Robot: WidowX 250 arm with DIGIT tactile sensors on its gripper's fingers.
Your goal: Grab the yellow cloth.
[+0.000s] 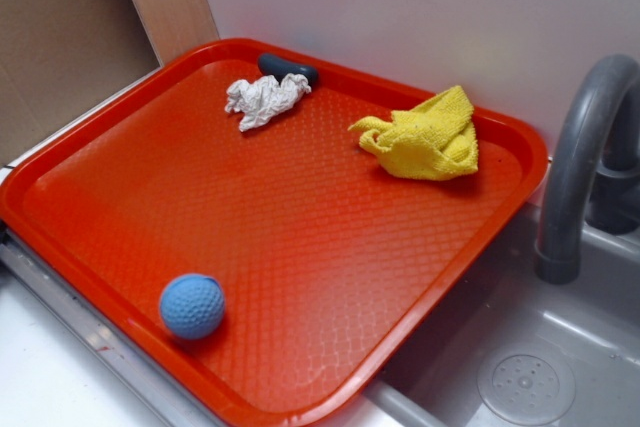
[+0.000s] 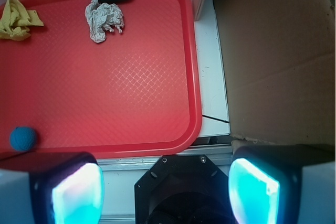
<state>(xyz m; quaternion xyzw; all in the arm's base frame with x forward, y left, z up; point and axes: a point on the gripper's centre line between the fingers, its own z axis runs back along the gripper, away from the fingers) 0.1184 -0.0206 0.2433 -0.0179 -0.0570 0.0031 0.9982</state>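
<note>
A red plastic tray (image 1: 300, 277) with a waffled floor sits on a countertop beside a grey sink (image 1: 560, 367), and the yellow cloth (image 1: 425, 137) lies bunched in soft folds near the tray's far corner on the sink side, close to the raised rim and the white wall (image 1: 420, 7) behind it. A crumpled white paper wad (image 1: 265, 100) rests along the same far edge, well apart from the cloth, and just behind it, touching or nearly touching, lies a dark oblong object (image 1: 288, 67) against the rim. A dimpled blue ball (image 1: 192, 305) sits at the tray's near edge, far from everything else. A grey faucet (image 1: 580, 157) arches over the sink. In the wrist view the gripper (image 2: 165, 190) hangs off the tray, over the white counter strip at its near rim, with a brown cardboard panel (image 2: 278, 56) to one side. Its two fingers (image 2: 76, 192), their pads glowing cyan, stand wide apart with nothing between them. From there the cloth shows at the top left corner of the tray, the paper wad and dark object at top centre, and the ball at the left edge.
</note>
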